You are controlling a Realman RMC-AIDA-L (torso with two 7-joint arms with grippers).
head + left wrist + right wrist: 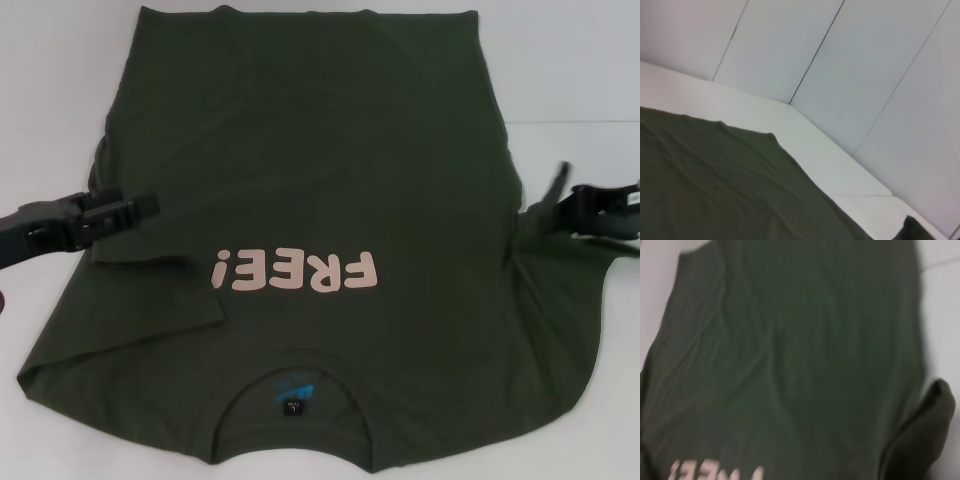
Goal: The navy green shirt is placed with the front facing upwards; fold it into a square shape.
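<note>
White table surface [570,80] extending beyond and beneath both claws; pale panelled wall [850,65] rising behind it, with dark seams.

Navy green shirt [320,200] spread front-up, collar toward the robot

Pink "FREE!" lettering [295,272] reads upside down above the blue neck label [293,388]; the left sleeve lies folded inward over the body, the right sleeve is bunched and lifted at the side.

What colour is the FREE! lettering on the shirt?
Pale pink, on the dark olive-green shirt; the lettering shows best in the head view.
</note>
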